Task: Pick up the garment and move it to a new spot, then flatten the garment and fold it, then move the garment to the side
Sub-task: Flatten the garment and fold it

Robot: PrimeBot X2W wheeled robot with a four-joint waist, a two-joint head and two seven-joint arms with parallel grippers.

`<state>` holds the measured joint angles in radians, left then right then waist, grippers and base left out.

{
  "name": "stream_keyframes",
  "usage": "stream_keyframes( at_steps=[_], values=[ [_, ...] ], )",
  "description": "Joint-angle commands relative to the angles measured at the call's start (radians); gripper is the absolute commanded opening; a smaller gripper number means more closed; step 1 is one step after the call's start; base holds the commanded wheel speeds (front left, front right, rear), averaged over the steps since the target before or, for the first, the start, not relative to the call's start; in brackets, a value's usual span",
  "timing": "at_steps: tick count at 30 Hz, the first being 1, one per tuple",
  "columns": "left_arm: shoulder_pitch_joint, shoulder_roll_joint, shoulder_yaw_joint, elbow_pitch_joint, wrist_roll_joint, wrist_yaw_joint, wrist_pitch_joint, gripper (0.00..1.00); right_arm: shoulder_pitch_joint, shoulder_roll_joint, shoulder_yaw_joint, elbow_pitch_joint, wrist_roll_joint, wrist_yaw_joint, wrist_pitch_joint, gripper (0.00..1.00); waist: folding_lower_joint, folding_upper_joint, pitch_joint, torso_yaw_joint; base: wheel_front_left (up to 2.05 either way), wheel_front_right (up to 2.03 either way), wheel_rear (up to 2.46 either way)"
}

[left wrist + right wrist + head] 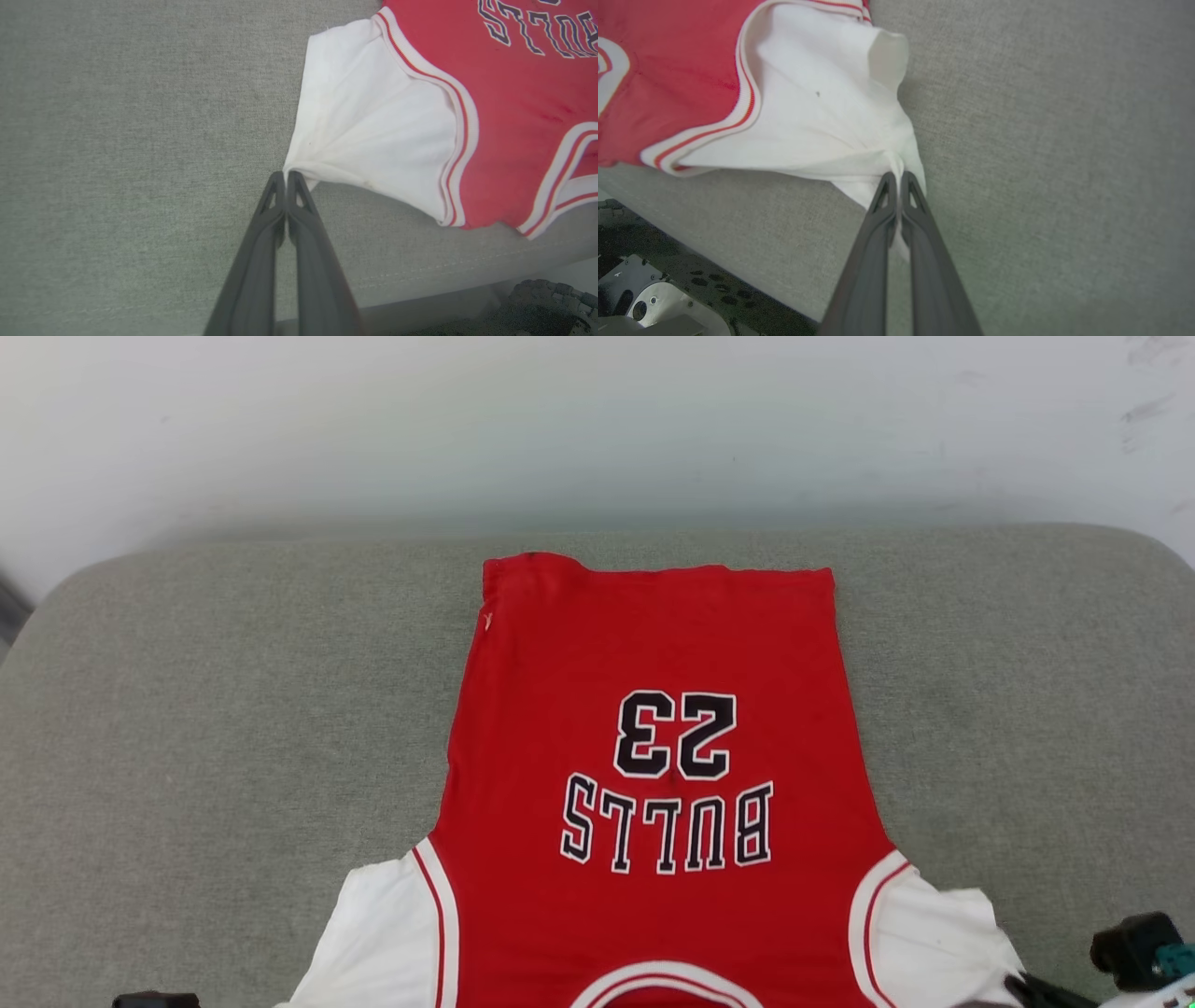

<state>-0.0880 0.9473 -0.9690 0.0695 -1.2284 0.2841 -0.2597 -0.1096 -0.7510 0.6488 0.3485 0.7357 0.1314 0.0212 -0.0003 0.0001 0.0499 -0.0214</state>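
The garment (653, 644) lies face up on the grey cushion (205, 709), its hem toward the far edge and its collar toward the robot, with the red body mostly smooth. The left end effector (285, 173) is closed on the outer tip of the left sleeve (369, 121), and the right end effector (895, 175) is closed on a bunch of cloth at the corner of the right sleeve (822, 126). Both white sleeves fan out in creases from the pinch points, so the step in hand looks like flattening. To do it well, the two arms should draw the sleeves outward and slightly toward the near edge together, with equal tension, so that the body does not skew or slide to one side. The pull should be low and gentle, skimming the cushion rather than lifting, because thin cloth will ripple if it is raised. The right sleeve has a corner curled over on itself (887, 56); it needs a little extra outward stretch before release. The grips are small, so a sharp tug may slip the cloth free. The fingers should open only once the sleeves lie flat against the cushion.
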Motion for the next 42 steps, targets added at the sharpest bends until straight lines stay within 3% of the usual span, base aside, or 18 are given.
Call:
stream_keyframes(
  at_steps=[1, 5, 6, 7, 8, 9, 10, 18, 24, 29, 34, 37, 42],
  values=[
    [0.030, 0.013, 0.006, -0.013, -0.004, 0.013, -0.005, 0.00, 0.061, -0.007, -0.032, -0.021, -0.016, -0.001, 0.023, 0.00, 0.0003, -0.0001, -0.005, 0.005, 0.00, 0.00, 0.00],
    [0.050, 0.001, 0.025, -0.044, 0.013, 0.028, -0.007, 0.00, 0.137, 0.013, -0.112, -0.077, -0.039, -0.001, 0.074, 0.00, 0.0003, -0.0001, -0.001, 0.010, 0.00, 0.00, 0.00],
    [0.049, -0.002, 0.028, -0.049, 0.017, 0.031, -0.007, 0.00, 0.142, 0.018, -0.135, -0.092, -0.049, -0.001, 0.084, 0.21, 0.0003, -0.0001, 0.001, 0.010, 0.00, 0.00, 0.00],
    [0.049, -0.002, 0.028, -0.049, 0.017, 0.031, -0.007, 0.00, 0.142, 0.018, -0.135, -0.092, -0.049, -0.001, 0.084, 0.21, 0.0003, -0.0001, 0.001, 0.010, 0.00, 0.00, 0.00],
    [0.046, -0.004, 0.030, -0.054, 0.026, 0.032, -0.007, 0.00, 0.142, 0.024, -0.158, -0.110, -0.061, -0.001, 0.097, 0.39, 0.0003, -0.0001, 0.004, 0.010, 0.00, 0.00, 0.00],
    [0.036, -0.004, 0.035, -0.057, 0.038, 0.035, -0.007, 0.00, 0.137, 0.028, -0.182, -0.128, -0.072, -0.001, 0.107, 0.81, 0.0003, -0.0001, 0.009, 0.011, 0.00, 0.00, 0.00],
    [0.026, -0.004, 0.038, -0.062, 0.052, 0.039, -0.007, 0.00, 0.126, 0.030, -0.210, -0.149, -0.086, -0.001, 0.117, 1.00, 0.0003, -0.0001, 0.014, 0.012, 0.00, 0.00, 0.00],
    [-0.032, -0.013, 0.065, -0.114, 0.142, 0.065, -0.006, 0.00, -0.039, 0.012, -0.430, -0.348, -0.187, -0.001, 0.197, 1.00, 0.0003, -0.0001, 0.098, 0.037, 0.00, 0.00, 0.00],
    [-0.097, -0.017, 0.076, -0.167, 0.205, 0.080, -0.005, 0.00, -0.300, -0.017, -0.491, -0.430, -0.186, -0.001, 0.333, 1.00, 0.0003, -0.0001, 0.214, 0.095, 0.00, 0.00, 0.00],
    [-0.146, -0.028, 0.084, -0.202, 0.253, 0.094, -0.005, 0.00, -0.577, -0.048, -0.434, -0.389, -0.131, -0.001, 0.574, 1.00, 0.0003, -0.0001, 0.322, 0.149, 0.00, 0.00, 0.00],
    [-0.192, -0.044, 0.092, -0.228, 0.300, 0.103, -0.006, 0.00, -0.802, -0.056, -0.364, -0.280, -0.070, -0.001, 0.917, 1.00, 0.0003, -0.0001, 0.414, 0.203, 0.00, 0.00, 0.00],
    [-0.216, -0.061, 0.101, -0.242, 0.321, 0.104, -0.006, 0.00, -0.888, -0.029, -0.356, -0.197, -0.044, -0.001, 1.106, 1.00, 0.0003, -0.0001, 0.464, 0.234, 0.00, 0.00, 0.00],
    [-0.257, -0.078, 0.103, -0.256, 0.364, 0.096, -0.006, 0.00, -0.978, 0.008, -0.371, -0.110, -0.105, -0.001, 1.271, 1.00, 0.0003, -0.0001, 0.536, 0.278, 0.00, 0.00, 0.00]
  ],
)
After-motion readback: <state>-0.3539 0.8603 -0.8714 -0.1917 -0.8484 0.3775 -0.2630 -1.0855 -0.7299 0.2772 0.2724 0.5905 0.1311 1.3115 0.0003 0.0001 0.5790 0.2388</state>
